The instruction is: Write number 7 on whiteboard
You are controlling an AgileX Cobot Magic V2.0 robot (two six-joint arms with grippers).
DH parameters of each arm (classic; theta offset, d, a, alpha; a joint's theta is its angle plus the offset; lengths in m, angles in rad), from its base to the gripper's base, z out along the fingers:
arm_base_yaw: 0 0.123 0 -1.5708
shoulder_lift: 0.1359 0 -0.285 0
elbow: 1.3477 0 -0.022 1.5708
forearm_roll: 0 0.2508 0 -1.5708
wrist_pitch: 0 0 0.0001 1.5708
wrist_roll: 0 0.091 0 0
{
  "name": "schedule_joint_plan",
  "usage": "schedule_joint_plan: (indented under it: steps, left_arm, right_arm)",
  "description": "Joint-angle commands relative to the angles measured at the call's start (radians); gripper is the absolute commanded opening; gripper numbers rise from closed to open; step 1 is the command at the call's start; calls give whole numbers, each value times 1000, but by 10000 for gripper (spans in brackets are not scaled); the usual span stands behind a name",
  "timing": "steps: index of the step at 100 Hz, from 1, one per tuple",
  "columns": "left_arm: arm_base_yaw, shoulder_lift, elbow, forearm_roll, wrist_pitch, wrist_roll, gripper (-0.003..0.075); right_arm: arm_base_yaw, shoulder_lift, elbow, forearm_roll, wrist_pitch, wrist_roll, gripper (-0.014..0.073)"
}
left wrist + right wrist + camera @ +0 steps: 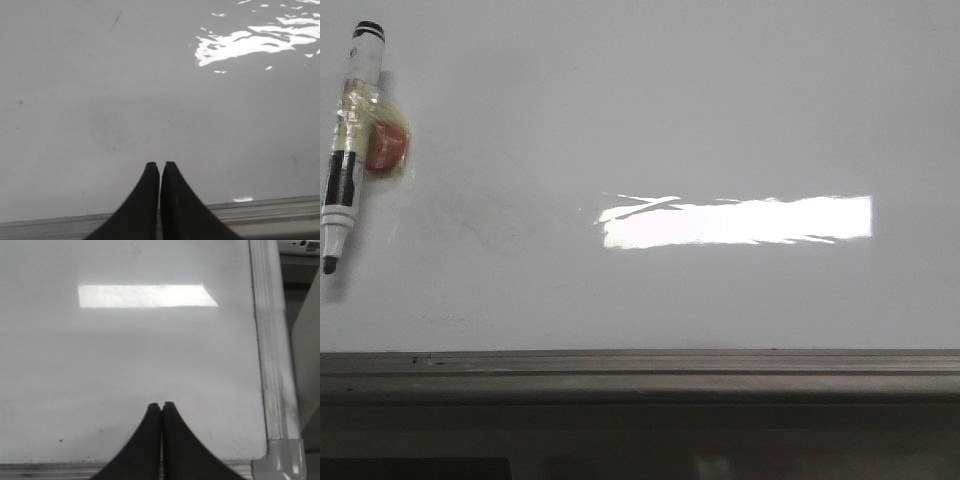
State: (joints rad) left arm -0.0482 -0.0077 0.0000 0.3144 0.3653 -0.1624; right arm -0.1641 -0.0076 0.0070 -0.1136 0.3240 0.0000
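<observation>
**A:** Whiteboard (720, 120) is lying flat, and it fills almost the whole front view. Its grey metal rail (640, 362) runs along the near edge. I see no number 7 on it, only faint grey smudges and a bright glare (740, 221). So I judge the writing is not yet begun.

**B:** And the marker (347, 140)?

**A:** It lies on the board at the far left, with the bare tip toward the near rail and the black cap end away. A small red piece (388, 147) is fixed to its side with clear tape. Neither wrist view shows the marker, so it is well apart from both pairs of fingers.

**B:** What are the fingers doing?

**A:** The left gripper (160, 165) is pressed closed and holds nothing; its tips hover over bare board, just beyond the rail. The right gripper (161, 405) is closed the same way and also empty, near the board's right corner.

**B:** How will the marker handle?

**A:** I think it is light and stiff, but the round plastic barrel is smooth and can roll or slip. The taped middle part probably gives better friction, so I would grasp there, with the fingers across the barrel. The left fingers are probably closer to it. The tip needs only light pressure, because the glossy board is hard.
</observation>
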Motion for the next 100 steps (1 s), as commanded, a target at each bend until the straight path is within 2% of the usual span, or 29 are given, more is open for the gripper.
schedule_joint_plan:
  steps: [1, 16, 31, 48, 77, 88, 100]
  left_arm:
    - [-9, -28, 25, 11, -47, -7, -18]
    - [-9, -28, 25, 19, -47, -7, -18]
    - [-9, -28, 25, 185, -54, -7, -18]
    - [-9, -28, 25, 130, -124, -7, -18]
    - [-9, -28, 25, 88, -411, -9, -18]
    - [-9, -28, 25, 88, -453, -9, -18]
    - [-9, -28, 25, 88, -478, -9, -18]
  right_arm:
    - [1, -20, 31, -3, -7, -7, -74]
    - [1, -20, 31, -3, -7, -7, -74]
    - [1, -20, 31, -3, -7, -7, -74]
    - [1, -20, 31, -3, -49, -7, -74]
    - [1, -20, 31, -3, -503, -7, -74]
    - [1, -20, 31, -3, -650, -7, -74]
    - [1, -20, 31, -1, -734, -7, -74]
